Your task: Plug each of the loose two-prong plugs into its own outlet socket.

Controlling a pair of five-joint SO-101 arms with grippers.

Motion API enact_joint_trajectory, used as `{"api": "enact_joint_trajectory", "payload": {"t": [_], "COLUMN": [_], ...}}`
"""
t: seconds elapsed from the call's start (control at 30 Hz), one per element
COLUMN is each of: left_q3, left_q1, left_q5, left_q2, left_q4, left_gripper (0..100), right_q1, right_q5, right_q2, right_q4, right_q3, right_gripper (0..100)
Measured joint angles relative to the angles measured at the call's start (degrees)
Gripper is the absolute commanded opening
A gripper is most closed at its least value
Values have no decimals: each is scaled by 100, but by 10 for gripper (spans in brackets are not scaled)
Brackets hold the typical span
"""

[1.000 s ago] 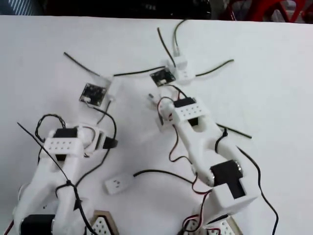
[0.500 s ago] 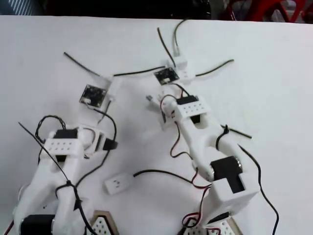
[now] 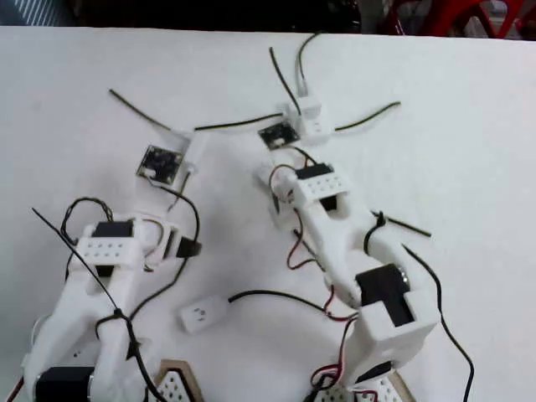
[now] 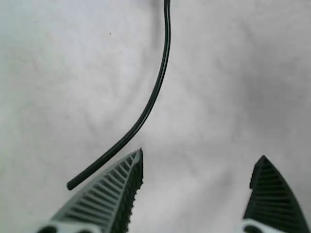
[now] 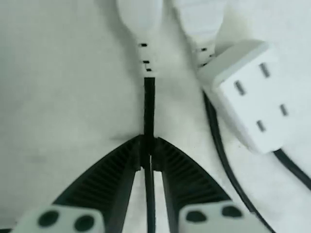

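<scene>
R gripper [image 5: 147, 141]: I pinch black cord [image 5: 148, 104] just behind white plug [image 5: 141, 19].
L gripper [image 4: 201, 155]: spread, empty.
Handling: cord light, floppy; I'd hold plug body.

White socket [image 3: 201, 316] lies face up, near centre. Far centre, second socket [image 5: 252, 97] face up beside two loose white plugs [image 5: 141, 17], one trailing a black cord [image 5: 148, 97].

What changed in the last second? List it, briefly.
The right gripper, shut on a plug's black cord, shifted slightly toward the left arm's side; the small dark square ahead of it shifted a little too. The open left gripper and the near socket stayed put.
</scene>
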Motion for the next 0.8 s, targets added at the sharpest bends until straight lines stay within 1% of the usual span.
{"api": "enact_joint_trajectory", "payload": {"t": [0.4,0.53,0.6,0.73,0.8], "left_q3": [0,0,0,0,0], "left_q1": [0,0,0,0,0], "left_q5": [0,0,0,0,0], "left_q2": [0,0,0,0,0], "left_q4": [0,0,0,0,0], "left_gripper": [343,343,343,343,343], "right_q1": [-18,-18,-26,-220,-360], "right_q5": [0,0,0,-9,-9], "right_q2": [-2435,-2980,-3007,-2813,-2514], "right_q4": [1213,1345,1275,659,299], "right_q3": [0,70,211,580,677], "right_gripper": [18,20,57,180,200]}}
